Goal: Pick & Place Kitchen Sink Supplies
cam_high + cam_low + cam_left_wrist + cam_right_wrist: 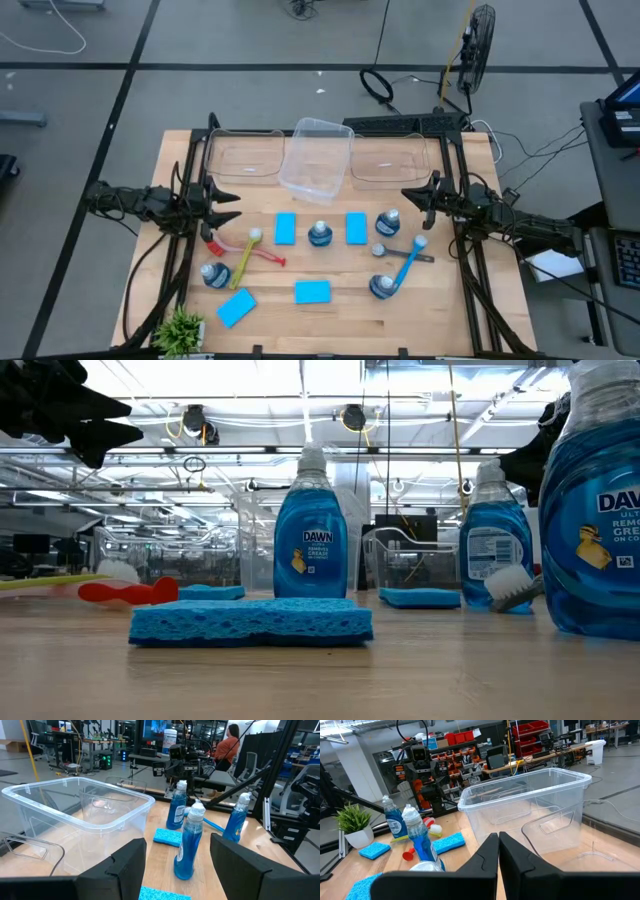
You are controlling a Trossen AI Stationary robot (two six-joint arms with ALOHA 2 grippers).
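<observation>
The tilted clear bin [318,158] at the desk's back edge may tip if a soap bottle [320,234] lands off-centre. All supplies lie mid-desk; the left gripper [228,205] hangs released and empty, the right gripper [410,195] clenched on nothing. Its pinched fingers could topple the bottle [388,223] beside it.

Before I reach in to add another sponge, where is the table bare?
Free: the front strip of the table, right of the potted plant and below the front sponge. Crowded: the middle row of soap bottles, sponges and brushes, and the bins behind.
</observation>
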